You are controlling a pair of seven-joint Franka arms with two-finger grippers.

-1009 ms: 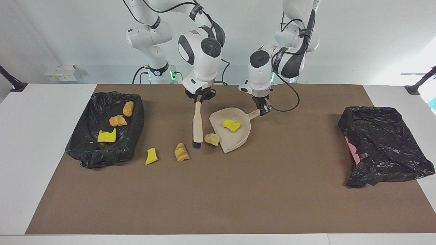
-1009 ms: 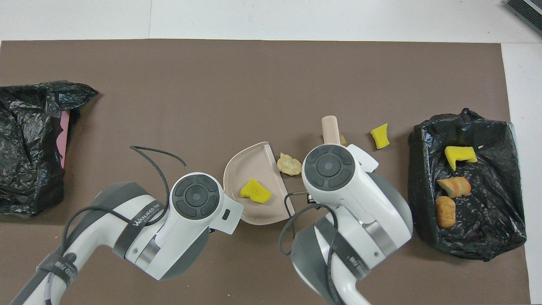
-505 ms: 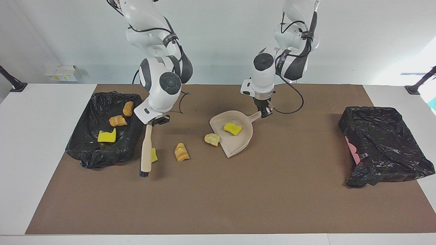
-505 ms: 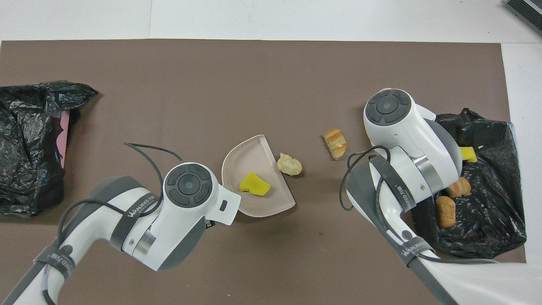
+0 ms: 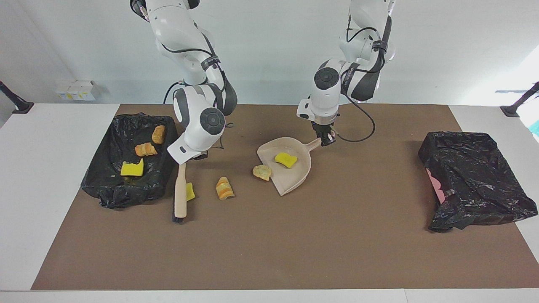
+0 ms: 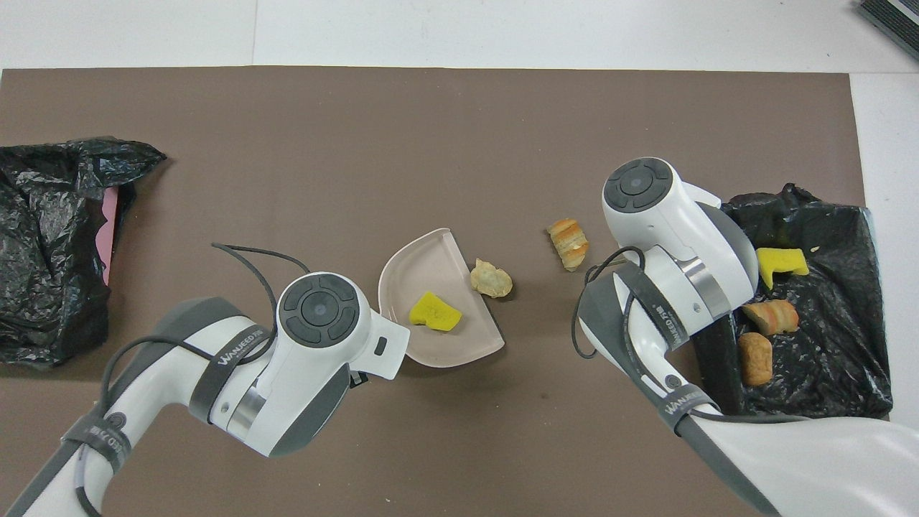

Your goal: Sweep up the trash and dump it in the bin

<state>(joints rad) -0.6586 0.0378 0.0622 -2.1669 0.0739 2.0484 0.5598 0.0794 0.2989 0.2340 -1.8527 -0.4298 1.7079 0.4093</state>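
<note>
My right gripper (image 5: 194, 156) is shut on the handle of the beige brush (image 5: 180, 193). Its black bristles touch the mat beside a yellow scrap (image 5: 190, 191), between that scrap and the bin (image 5: 107, 195). An orange bread lump (image 5: 224, 188) (image 6: 568, 243) lies loose toward the dustpan. My left gripper (image 5: 325, 139) is shut on the handle of the beige dustpan (image 5: 290, 179) (image 6: 431, 269), which holds a yellow chunk (image 5: 286, 160) (image 6: 434, 314). A tan lump (image 5: 262, 172) (image 6: 491, 278) lies at the pan's lip. In the overhead view the right arm hides the brush and the yellow scrap.
The black-lined bin (image 6: 826, 388) at the right arm's end holds a yellow chunk (image 5: 132, 168), an orange lump (image 5: 145, 149) and a tan lump (image 5: 158, 134). A second black bag (image 5: 471, 176) (image 6: 50, 244) lies at the left arm's end. Brown mat covers the table.
My right gripper has carried the brush from beside the dustpan to the yellow scrap next to the bin. The dustpan has turned slightly in my left gripper.
</note>
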